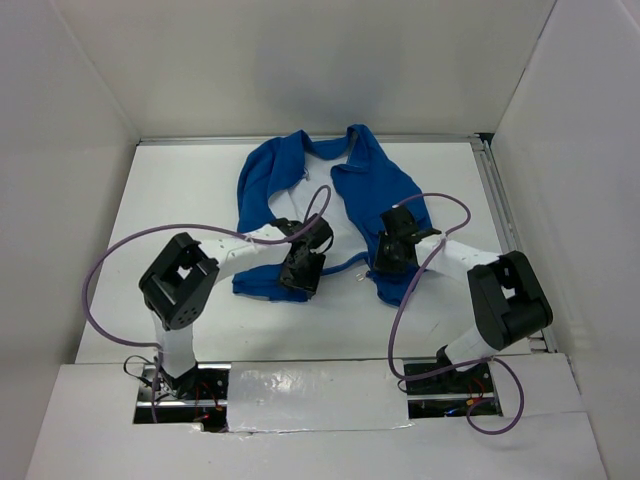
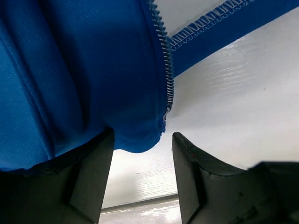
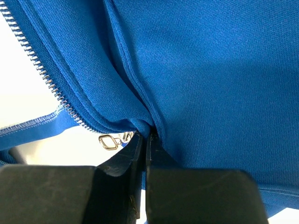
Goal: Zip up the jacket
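The royal-blue jacket (image 1: 380, 190) lies unzipped on the white table (image 1: 180, 200), its two front panels spread apart. My left gripper (image 1: 300, 272) hovers over the left panel's bottom hem. In the left wrist view that gripper (image 2: 144, 135) is open, and the panel's lower corner with its silver zipper teeth (image 2: 168, 70) lies just beyond its tips, partly hidden by the left finger (image 2: 91, 177). My right gripper (image 1: 388, 258) rests on the right panel's lower edge. In the right wrist view it (image 3: 145, 135) is shut on a fold of blue fabric beside the silver zipper pull (image 3: 108, 141).
White walls enclose the table on three sides. A metal rail (image 1: 500, 220) runs along the right edge. Purple cables (image 1: 110, 260) loop out from both arms. A raised white ledge (image 1: 320, 395) crosses the near edge between the arm bases.
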`<state>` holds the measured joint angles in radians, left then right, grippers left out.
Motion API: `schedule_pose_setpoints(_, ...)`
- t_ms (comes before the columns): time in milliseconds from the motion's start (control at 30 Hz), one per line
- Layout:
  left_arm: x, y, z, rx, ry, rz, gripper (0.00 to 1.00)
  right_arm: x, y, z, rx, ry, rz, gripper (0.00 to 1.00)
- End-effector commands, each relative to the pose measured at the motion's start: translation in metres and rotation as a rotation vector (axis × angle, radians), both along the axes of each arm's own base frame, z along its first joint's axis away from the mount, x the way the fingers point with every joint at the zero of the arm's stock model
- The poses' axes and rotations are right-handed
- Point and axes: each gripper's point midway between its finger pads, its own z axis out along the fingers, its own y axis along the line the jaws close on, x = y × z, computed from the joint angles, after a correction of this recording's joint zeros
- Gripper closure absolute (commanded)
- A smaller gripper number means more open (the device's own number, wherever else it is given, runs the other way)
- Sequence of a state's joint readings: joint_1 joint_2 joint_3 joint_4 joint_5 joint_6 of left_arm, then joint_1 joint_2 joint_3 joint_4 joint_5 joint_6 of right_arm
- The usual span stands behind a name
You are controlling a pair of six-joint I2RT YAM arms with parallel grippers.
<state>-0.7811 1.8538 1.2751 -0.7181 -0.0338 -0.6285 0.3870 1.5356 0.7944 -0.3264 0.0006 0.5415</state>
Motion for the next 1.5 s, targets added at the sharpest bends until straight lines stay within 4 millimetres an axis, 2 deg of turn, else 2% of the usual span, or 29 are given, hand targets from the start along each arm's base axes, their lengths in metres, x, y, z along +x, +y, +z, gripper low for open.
schedule_pose_setpoints(0,0.0,0.008,-0.002,0.091,-0.003,0.033,0.36,-0.012,-0.001,-0.009,-0.018,0.026,0.017,1.0)
schedule_pose_setpoints(100,0.0,0.016,-0.013,0.168,0.023,0.065,0.42,-0.013,-0.002,-0.01,-0.017,0.028,0.014,1.0)
schedule_pose_setpoints(233,0.002,0.023,-0.02,0.247,0.036,0.118,0.42,-0.013,-0.001,-0.009,-0.016,0.025,0.014,1.0)
schedule_pose_setpoints(300,0.002,0.025,-0.022,0.273,0.036,0.138,0.51,-0.014,-0.001,-0.01,-0.016,0.026,0.016,1.0)
schedule_pose_setpoints(433,0.004,0.012,-0.014,0.188,0.021,0.114,0.53,-0.013,-0.002,-0.011,-0.018,0.031,0.011,1.0)
schedule_pose_setpoints(467,0.005,0.01,-0.011,0.173,0.012,0.115,0.58,-0.013,-0.003,-0.012,-0.019,0.035,0.01,1.0)
schedule_pose_setpoints(567,0.009,0.0,0.007,0.089,-0.018,0.101,0.72,-0.013,-0.005,-0.013,-0.02,0.042,0.001,1.0)
schedule_pose_setpoints(633,0.013,-0.006,0.023,0.025,-0.043,0.086,0.72,-0.013,-0.006,-0.014,-0.021,0.045,-0.005,1.0)
schedule_pose_setpoints(700,0.016,-0.013,0.042,-0.062,-0.068,0.059,0.77,-0.014,-0.009,-0.015,-0.025,0.053,-0.012,1.0)
schedule_pose_setpoints(733,0.02,-0.014,0.048,-0.101,-0.075,0.055,0.81,-0.013,-0.009,-0.015,-0.025,0.053,-0.013,1.0)
schedule_pose_setpoints(767,0.028,-0.018,0.065,-0.166,-0.133,0.036,0.9,-0.013,-0.01,-0.016,-0.024,0.053,-0.018,1.0)
schedule_pose_setpoints(833,0.024,-0.018,0.071,-0.245,-0.111,0.027,1.0,-0.013,-0.011,-0.017,-0.027,0.057,-0.023,1.0)
schedule_pose_setpoints(1000,0.029,-0.008,0.119,-0.365,-0.201,0.025,0.99,-0.013,-0.016,-0.021,-0.043,0.072,-0.043,1.0)
schedule_pose_setpoints(1133,0.039,0.019,0.158,-0.375,-0.309,0.098,0.9,-0.015,-0.023,-0.027,-0.058,0.097,-0.077,1.0)
schedule_pose_setpoints(1267,0.045,0.063,0.17,-0.325,-0.349,0.245,0.84,-0.018,-0.024,-0.031,-0.009,0.126,-0.09,1.0)
schedule_pose_setpoints(1367,0.045,0.077,0.181,-0.368,-0.371,0.291,0.83,-0.018,-0.026,-0.033,-0.007,0.132,-0.098,1.0)
schedule_pose_setpoints(1467,0.047,0.082,0.19,-0.412,-0.396,0.301,0.81,-0.016,-0.027,-0.03,-0.009,0.123,-0.097,1.0)
